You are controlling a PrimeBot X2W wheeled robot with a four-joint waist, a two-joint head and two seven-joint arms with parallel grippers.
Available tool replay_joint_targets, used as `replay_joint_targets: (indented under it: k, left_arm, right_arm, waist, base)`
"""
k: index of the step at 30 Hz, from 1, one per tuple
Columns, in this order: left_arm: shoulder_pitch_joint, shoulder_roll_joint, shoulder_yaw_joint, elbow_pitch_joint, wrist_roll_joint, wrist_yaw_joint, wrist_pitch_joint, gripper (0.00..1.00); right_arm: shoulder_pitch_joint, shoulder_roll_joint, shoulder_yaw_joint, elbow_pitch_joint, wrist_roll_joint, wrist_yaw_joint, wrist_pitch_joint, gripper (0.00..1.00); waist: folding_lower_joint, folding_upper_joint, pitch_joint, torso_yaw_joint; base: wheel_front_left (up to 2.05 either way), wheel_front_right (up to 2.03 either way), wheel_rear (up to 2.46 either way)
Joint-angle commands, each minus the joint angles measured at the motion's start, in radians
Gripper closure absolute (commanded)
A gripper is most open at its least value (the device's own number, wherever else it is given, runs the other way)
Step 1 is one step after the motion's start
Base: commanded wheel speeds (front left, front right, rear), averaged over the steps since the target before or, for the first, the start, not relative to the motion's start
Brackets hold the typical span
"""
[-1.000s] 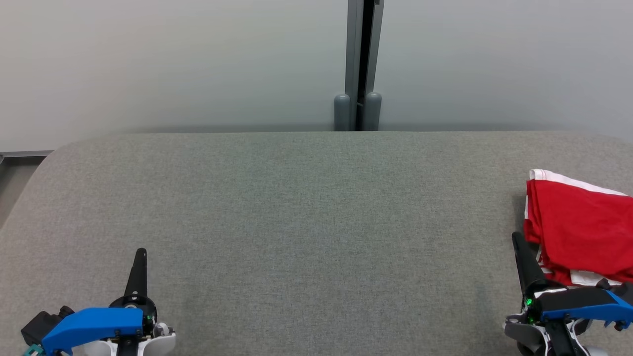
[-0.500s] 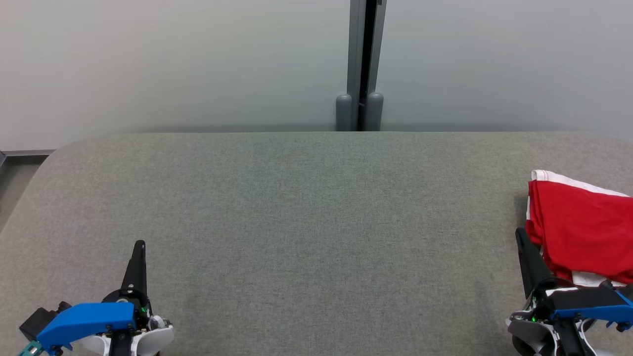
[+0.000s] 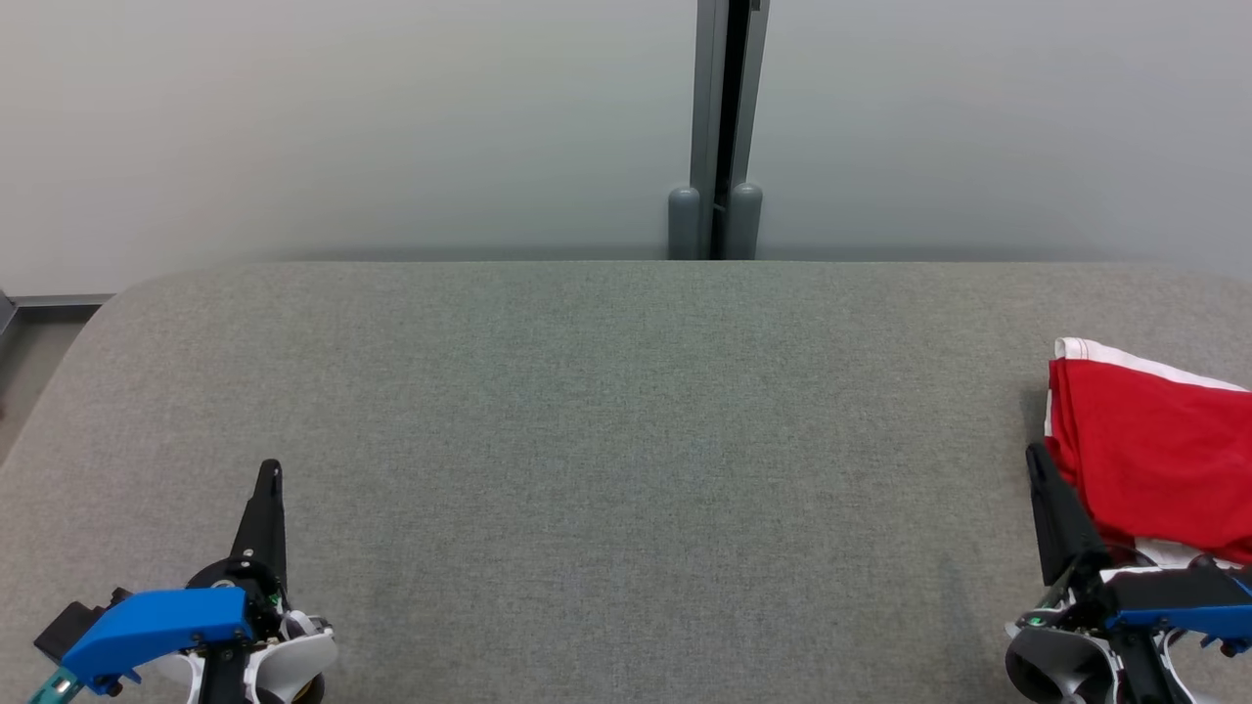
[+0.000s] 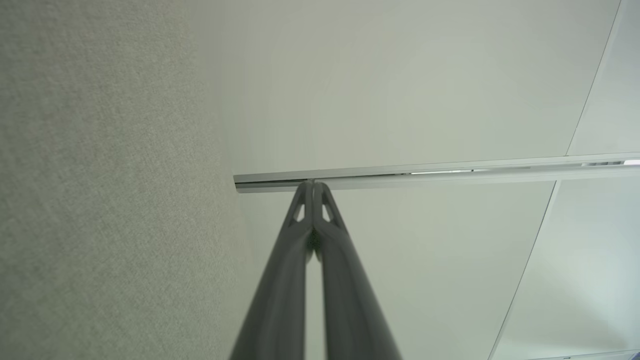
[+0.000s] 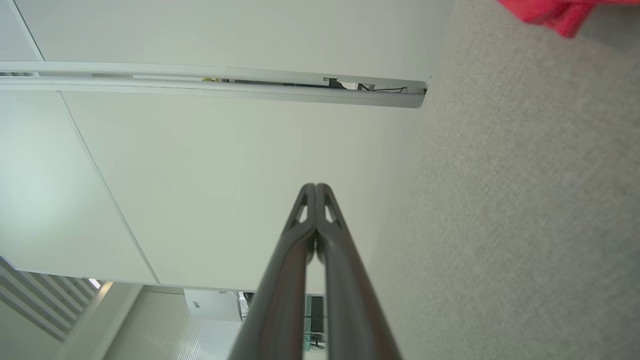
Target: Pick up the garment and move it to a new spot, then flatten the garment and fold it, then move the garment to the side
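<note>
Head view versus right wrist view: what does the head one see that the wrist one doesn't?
Head view's extras: the left fingers, shut, the grey post behind the table, and the wide top of the red garment. Right wrist view's extras: slatted panels in a room past the white wall. Both share: the right fingers, shut and empty, the grey table, and a bit of the red garment.

A grey, felt-like tabletop [image 3: 626, 440] with rounded far corners spreads from left to right. Behind it stands a pale, evenly lit wall [image 3: 342, 127], split by a grey upright post [image 3: 706, 98] with a dark gap. A strip of floor [image 3: 29, 362] shows at the far left.
</note>
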State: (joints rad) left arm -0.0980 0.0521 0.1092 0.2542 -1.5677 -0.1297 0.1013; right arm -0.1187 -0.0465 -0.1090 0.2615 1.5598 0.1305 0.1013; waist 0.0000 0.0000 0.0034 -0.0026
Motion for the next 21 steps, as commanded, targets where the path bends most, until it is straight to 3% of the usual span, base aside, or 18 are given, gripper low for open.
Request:
replay_joint_targets:
  k: [1, 21]
  left_arm:
    - [-0.013, -0.002, 0.002, -0.007, -0.01, -0.002, 0.006, 1.0]
    - [-0.016, -0.003, 0.007, -0.013, -0.046, -0.002, 0.016, 1.0]
  right_arm:
    - [0.013, -0.006, -0.004, -0.01, 0.015, 0.0, 0.006, 1.0]
    - [0.017, -0.007, -0.007, -0.021, 0.054, 0.0, 0.017, 1.0]
  waist:
    - [0.0, 0.0, 0.0, 0.0]
    - [0.0, 0.0, 0.0, 0.003]
  base:
    - [0.0, 0.0, 0.0]
    - [0.0, 0.0, 0.0]
